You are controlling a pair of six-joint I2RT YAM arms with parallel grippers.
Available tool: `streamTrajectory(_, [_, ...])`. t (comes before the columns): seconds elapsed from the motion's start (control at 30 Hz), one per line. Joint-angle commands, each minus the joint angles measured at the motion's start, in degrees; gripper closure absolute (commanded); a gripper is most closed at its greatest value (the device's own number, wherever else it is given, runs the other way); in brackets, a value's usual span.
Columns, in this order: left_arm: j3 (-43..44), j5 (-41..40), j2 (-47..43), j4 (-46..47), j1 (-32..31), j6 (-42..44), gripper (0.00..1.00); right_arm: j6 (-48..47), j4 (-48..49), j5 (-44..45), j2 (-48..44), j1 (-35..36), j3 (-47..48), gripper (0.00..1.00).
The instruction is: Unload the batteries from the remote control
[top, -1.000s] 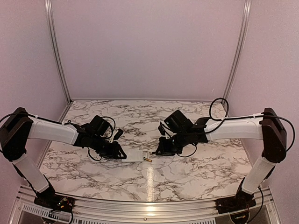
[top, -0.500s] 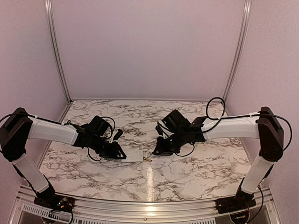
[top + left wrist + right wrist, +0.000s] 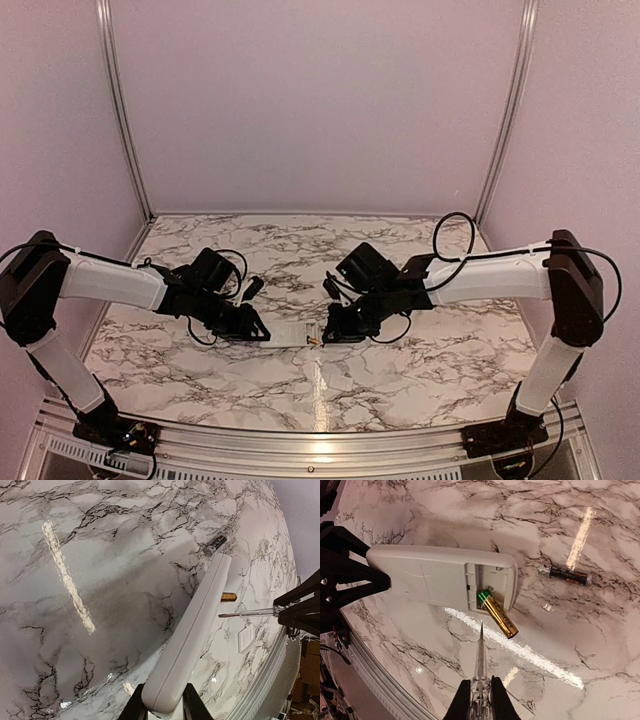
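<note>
The white remote control (image 3: pixel 440 577) is held on its long edge with its open battery recess facing the front, and also shows in the left wrist view (image 3: pixel 195 630). My left gripper (image 3: pixel 164 707) is shut on one end of it. One gold battery (image 3: pixel 497 614) sticks out of the recess at a tilt, its green end still inside. A second dark battery (image 3: pixel 567 574) lies loose on the table beyond the remote. My right gripper (image 3: pixel 480 700) is shut on a slim clear pointed tool (image 3: pixel 480 655). The tool's tip stands just short of the tilted battery.
The small white cover piece (image 3: pixel 246 639) lies on the marble table (image 3: pixel 400 370) near the right gripper, close to the front edge. In the top view both grippers meet at the table's middle, left (image 3: pixel 250 328) and right (image 3: pixel 335 330). Metal frame rails border the table.
My right arm has moved left towards the remote, bringing the tool's tip close to the tilted battery. The left arm and the remote have stayed in place.
</note>
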Motion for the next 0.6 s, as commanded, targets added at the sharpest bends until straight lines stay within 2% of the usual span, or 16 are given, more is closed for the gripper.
streamTrajectory(0.0, [-2.6, -9.2, 1.0, -8.7, 0.6, 0.6, 1.0, -0.7, -0.4, 2.0, -0.3, 0.2, 3.5, 1.0])
streamTrajectory(0.3, [-2.6, -9.7, 0.5, -9.4, 0.6, 0.8, 1.0, -0.6, 2.4, 2.8, -2.7, -1.3, 2.6, 1.0])
streamTrajectory(0.57, [-2.6, -9.9, 0.4, -9.3, 0.6, 0.3, 1.0, -2.0, 2.3, 3.5, 0.0, -2.8, 4.4, 1.0])
